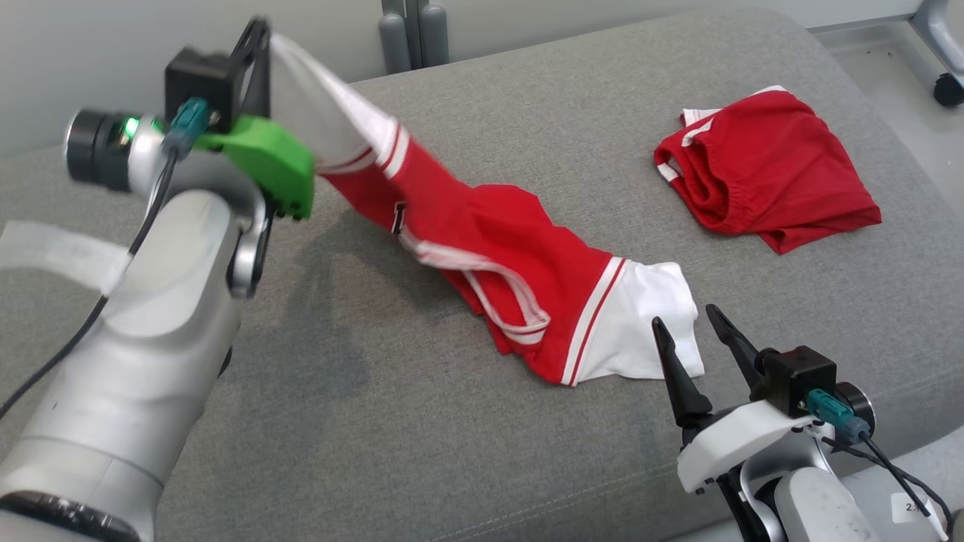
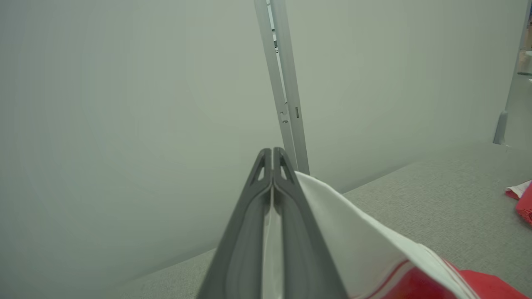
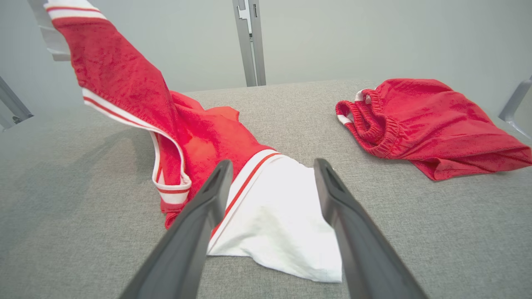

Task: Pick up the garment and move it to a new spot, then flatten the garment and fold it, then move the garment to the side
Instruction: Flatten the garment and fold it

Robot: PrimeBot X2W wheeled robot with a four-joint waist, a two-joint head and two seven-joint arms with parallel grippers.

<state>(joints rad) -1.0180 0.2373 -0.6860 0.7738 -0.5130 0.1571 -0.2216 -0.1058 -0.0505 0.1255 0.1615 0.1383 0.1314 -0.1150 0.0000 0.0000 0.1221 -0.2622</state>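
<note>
The garment (image 1: pixel 497 256) is a red jersey with white sleeves and white-and-red trim, stretched across the grey cushioned surface (image 1: pixel 376 421). My left gripper (image 1: pixel 260 38) is shut on one white sleeve and holds it raised at the upper left; in the left wrist view the white cloth (image 2: pixel 353 236) is pinched between the closed fingers (image 2: pixel 249 232). The other white sleeve (image 1: pixel 648 324) lies flat near the front. My right gripper (image 1: pixel 685 320) stands open just at that sleeve's edge; in the right wrist view its fingers (image 3: pixel 199 224) straddle the white sleeve (image 3: pixel 274 216) without closing.
A second red piece, shorts with an elastic waist (image 1: pixel 761 169), lies crumpled at the far right of the surface. A grey post (image 1: pixel 410 34) stands behind the back edge against a pale wall. A wheeled leg (image 1: pixel 945 68) shows at the top right.
</note>
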